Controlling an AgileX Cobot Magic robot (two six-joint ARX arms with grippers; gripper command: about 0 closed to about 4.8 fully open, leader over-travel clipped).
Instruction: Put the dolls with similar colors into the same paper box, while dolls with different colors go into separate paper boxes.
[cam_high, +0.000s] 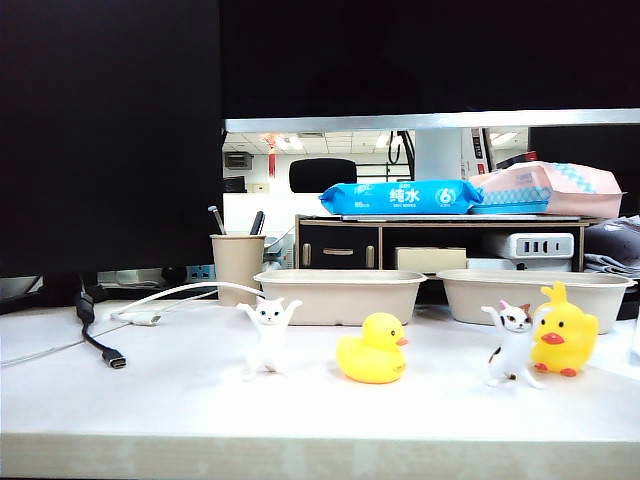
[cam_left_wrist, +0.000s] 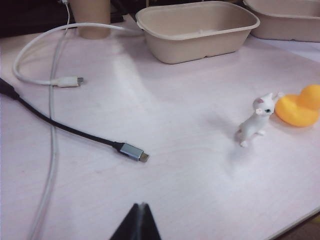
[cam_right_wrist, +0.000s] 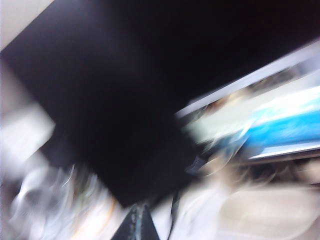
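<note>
Hovering closed left gripper (cam_left_wrist: 140, 220) well apart from white cat (cam_left_wrist: 255, 121); right gripper (cam_right_wrist: 137, 222) closed.

A: You're seeing two yellow ducks (cam_high: 372, 349) (cam_high: 563, 340), orange beaks?
B: Yes. You're also getting a white cat (cam_high: 268, 337), a calico-patched cat (cam_high: 511, 345), and beige trays (cam_high: 340, 294) (cam_high: 535, 295).

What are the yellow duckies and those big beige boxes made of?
The two glossy yellow ducks look like soft rubber or vinyl: smooth skin with bright shine spots. The two shallow beige trays look like moulded paper pulp: matte, slightly rough, with rolled rims. Neither can be confirmed by look alone.
</note>
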